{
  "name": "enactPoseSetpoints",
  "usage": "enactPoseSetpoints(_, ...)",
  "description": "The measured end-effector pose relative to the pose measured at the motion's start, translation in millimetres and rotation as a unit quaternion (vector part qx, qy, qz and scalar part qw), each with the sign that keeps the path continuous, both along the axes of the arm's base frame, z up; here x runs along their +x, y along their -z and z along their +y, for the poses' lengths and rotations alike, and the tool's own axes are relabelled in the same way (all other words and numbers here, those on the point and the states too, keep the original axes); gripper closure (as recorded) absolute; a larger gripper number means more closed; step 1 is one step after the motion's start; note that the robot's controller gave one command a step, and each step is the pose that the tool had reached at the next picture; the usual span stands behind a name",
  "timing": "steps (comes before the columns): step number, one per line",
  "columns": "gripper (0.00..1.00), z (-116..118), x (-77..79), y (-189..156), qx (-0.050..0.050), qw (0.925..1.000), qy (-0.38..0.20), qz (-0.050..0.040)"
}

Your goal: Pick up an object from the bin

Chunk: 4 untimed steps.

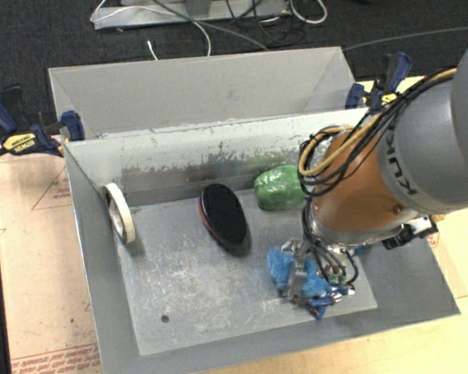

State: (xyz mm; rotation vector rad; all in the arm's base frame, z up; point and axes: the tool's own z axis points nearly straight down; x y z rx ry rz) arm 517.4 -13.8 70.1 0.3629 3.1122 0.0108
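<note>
Gripper [320, 280] sits at the blue bundle [279, 264] right of the black brush [225, 217]; open or closed, you cannot tell, so lift straight.

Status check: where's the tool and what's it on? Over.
Copy: tool low at right of bin, over crumpled blue thing. Nearby, green lump and black oval, apart from it. Far left, tape roll.

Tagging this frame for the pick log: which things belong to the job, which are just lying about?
Job: gripper, low over the crumpled blue thing at the near right of the grey metal bin.
Lying about: white tape roll against the left wall; black oval thing mid-bin; lumpy green thing by the back wall.
</note>
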Motion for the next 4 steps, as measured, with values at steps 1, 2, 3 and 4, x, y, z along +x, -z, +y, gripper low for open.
enactPoseSetpoints(1,1.0,0.1,-2.6,-14.7,0.0,1.0,0.0,0.0045)
enactPoseSetpoints(2,1.0,0.2,-0.3,-40.3,0.0,1.0,0.0,0.0001)
enactPoseSetpoints(3,1.0,0.4,-3.0,-58.8,0.001,1.0,-0.001,0.0057)
enactPoseSetpoints(4,1.0,0.5,-0.8,-91.5,0.001,1.0,-0.001,0.0018)
